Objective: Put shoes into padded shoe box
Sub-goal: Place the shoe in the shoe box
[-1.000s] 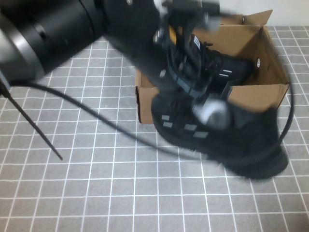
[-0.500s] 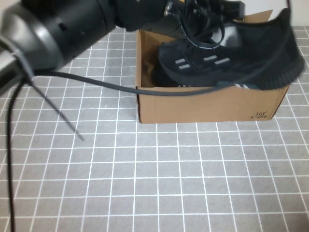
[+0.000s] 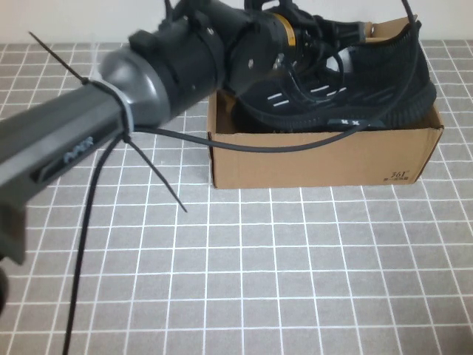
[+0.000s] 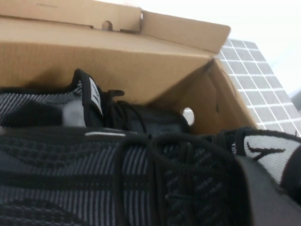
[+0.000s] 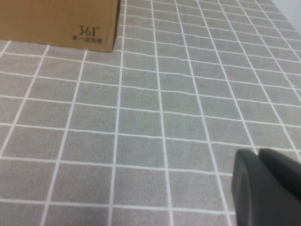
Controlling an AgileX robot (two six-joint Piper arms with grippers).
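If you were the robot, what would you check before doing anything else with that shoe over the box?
1. First shoe lies inside the cardboard shoe box: ok.
2. Second shoe fully inside: not ok, it sits tilted over the rim.
3. Left gripper grip on the second shoe: cannot tell, fingers hidden.
4. Box flaps open: ok.
5. Black cable clear of the box: not ok, it drapes across the front.
6. Right gripper away over the table: ok.
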